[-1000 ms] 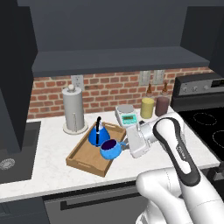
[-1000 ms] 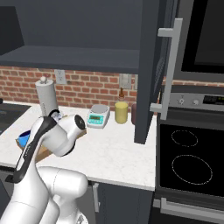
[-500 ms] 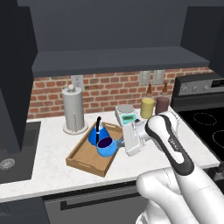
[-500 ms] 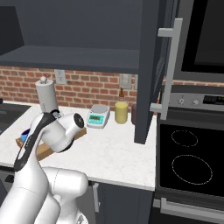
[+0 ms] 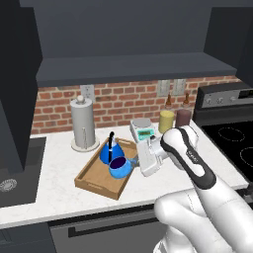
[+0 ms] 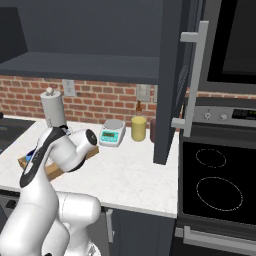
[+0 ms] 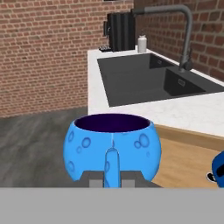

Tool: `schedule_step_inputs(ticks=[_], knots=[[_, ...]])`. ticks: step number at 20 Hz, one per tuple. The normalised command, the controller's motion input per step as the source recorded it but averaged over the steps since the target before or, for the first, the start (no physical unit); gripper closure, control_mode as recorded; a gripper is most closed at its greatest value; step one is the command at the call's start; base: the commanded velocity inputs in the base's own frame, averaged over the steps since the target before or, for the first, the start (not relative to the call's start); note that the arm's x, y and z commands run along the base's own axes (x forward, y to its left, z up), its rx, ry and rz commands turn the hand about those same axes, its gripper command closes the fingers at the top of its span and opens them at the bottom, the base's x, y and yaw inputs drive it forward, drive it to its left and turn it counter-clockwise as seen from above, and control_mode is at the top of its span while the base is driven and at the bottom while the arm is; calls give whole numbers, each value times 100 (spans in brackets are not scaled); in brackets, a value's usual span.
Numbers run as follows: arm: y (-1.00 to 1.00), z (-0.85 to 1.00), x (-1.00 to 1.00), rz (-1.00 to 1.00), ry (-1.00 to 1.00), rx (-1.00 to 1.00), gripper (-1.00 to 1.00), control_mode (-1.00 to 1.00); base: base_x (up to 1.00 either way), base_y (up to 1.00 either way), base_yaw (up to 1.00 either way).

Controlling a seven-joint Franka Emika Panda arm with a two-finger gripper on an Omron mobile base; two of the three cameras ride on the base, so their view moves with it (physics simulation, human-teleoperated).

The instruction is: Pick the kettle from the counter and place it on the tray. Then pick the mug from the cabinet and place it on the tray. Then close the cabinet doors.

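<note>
- Pincer [image 7: 111,181], a two-finger gripper on the white arm, is clenched on the side handle of the small round bright blue mug [image 7: 113,146], carrying it upright, probably so it lands level.
- That mug hangs over the near edge of the shallow light-brown wooden tray [image 5: 94,174]; whether it touches the floor is unclear.
- One small cone-shaped blue kettle [image 5: 110,150] already stands in the tray, leaving room beside it.
- Count: one mug, one kettle, one tray.
- Two tall dark grey cabinet doors stand open, presumably awaiting the final step.
</note>
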Motion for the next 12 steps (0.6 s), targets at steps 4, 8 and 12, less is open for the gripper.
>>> schedule_step_inputs(ticks=[4,8,12], knots=[[0,-27,0,0,0,0,100,-100,0,0,0],[0,-29,0,0,-1,0,100,-100,0,0,0],[4,-37,0,0,-6,0,100,-100,0,0,0]])
